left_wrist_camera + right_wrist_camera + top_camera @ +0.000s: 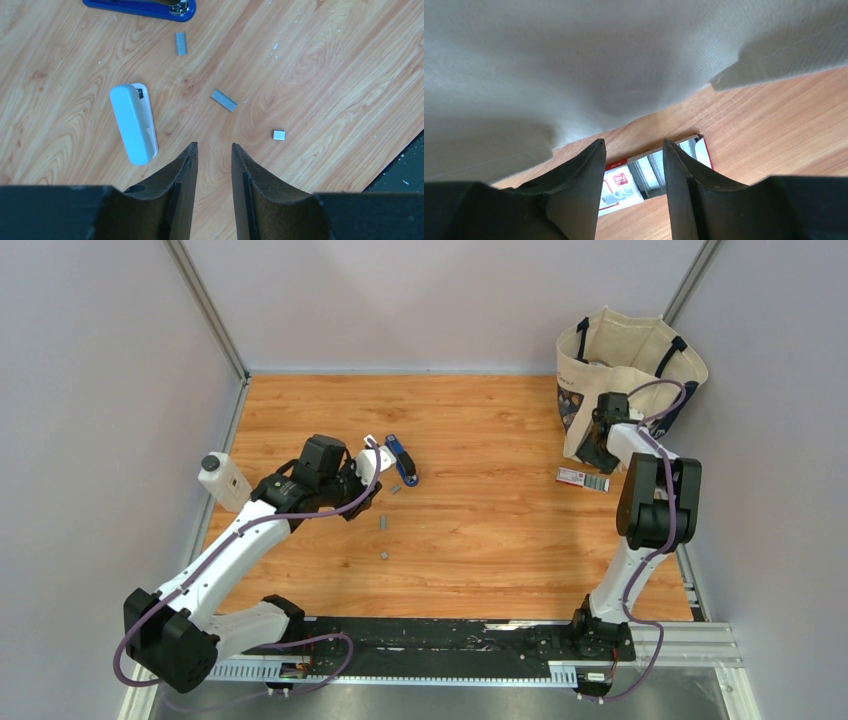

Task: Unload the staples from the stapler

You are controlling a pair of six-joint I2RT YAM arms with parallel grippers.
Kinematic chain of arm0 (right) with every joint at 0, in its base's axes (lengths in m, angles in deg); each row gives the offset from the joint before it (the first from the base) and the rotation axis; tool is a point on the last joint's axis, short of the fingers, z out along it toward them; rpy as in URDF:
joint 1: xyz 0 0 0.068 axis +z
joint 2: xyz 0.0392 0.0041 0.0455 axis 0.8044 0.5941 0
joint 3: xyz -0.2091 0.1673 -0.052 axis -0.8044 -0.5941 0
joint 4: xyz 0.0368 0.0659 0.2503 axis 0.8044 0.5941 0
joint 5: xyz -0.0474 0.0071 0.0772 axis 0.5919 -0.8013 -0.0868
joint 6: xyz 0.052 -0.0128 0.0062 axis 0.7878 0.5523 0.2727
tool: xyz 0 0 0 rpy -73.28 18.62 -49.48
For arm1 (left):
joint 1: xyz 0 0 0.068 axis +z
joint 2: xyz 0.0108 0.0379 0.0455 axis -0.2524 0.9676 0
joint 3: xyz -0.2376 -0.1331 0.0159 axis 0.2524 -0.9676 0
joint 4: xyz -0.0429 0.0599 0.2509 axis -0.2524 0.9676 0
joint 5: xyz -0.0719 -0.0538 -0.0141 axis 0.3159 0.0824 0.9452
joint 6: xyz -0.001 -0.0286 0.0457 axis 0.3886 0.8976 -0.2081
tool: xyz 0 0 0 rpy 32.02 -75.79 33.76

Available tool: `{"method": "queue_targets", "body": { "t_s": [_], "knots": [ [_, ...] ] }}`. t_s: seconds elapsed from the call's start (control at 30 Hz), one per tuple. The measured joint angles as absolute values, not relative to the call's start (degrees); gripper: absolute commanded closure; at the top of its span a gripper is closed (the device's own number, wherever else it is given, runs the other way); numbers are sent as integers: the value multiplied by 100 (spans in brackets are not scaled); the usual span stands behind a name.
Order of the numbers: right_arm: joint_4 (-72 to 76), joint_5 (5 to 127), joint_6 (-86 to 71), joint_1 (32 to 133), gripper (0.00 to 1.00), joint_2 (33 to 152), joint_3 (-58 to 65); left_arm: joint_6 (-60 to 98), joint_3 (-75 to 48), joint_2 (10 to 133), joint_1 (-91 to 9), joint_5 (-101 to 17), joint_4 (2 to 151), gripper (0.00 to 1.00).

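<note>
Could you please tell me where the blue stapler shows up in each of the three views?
Top external: the stapler lies left of centre, at mid-height.
Left wrist: the stapler is at the top edge, left part.
Right wrist: not in it.
Shared landmark: the staple strip nearest the stapler's end.

left fingers [182, 190] parted, empty | right fingers [579, 190] parted, empty
</note>
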State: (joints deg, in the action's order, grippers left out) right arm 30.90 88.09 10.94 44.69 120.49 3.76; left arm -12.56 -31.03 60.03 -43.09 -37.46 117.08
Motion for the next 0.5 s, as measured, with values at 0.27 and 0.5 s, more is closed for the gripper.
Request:
{"method": "queue_targets", "body": {
  "t_s": [0.27, 0.5],
  "knots": [
    [3112, 8914, 997, 4462, 48, 12248, 385, -1254, -3132, 5968, -4309, -3735, 11706, 61],
    [3239, 8956, 938, 4462, 49, 12442, 575, -1258, -3187, 5898, -4309, -3737, 11708, 61]
  ]
}}
